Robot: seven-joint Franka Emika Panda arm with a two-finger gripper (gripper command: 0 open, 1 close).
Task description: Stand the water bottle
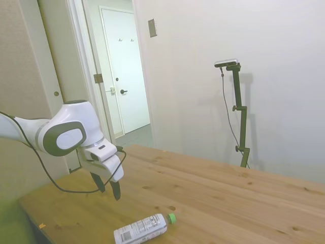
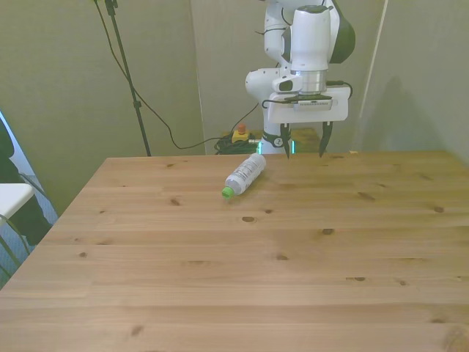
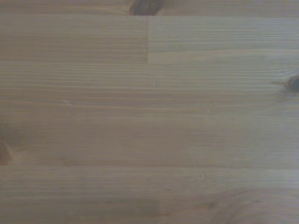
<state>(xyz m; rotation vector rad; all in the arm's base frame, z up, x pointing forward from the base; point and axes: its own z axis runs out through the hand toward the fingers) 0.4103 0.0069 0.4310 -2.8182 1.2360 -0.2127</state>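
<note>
Still on its side, the water bottle [image 2: 245,174] lies on the wooden table [image 2: 242,286] near the far edge, its bright green cap [image 2: 228,192] pointing toward seven o'clock in the front view and its white-labelled body running back toward one o'clock. Seen from the side camera, the bottle [image 1: 141,229] rests near the table's [image 1: 213,198] near edge with the cap [image 1: 172,218] aimed toward two o'clock.

Just off at the bottle's three o'clock in the front view, the white arm's gripper [image 2: 303,143] hangs above the tabletop with its dark fingers [image 2: 323,139] pointing down, set wide apart and holding nothing. From the side, the gripper [image 1: 108,189] sits at about eleven o'clock of the bottle, clear of it and not touching. A black cable [image 1: 56,180] loops beneath the arm's wrist.

Bare pine boards [image 3: 149,121] with a few dark knots fill the wrist camera's close view; the bottle does not show there. Behind the table in the side view, a white door [image 1: 124,71] stands at the end of a passage.
</note>
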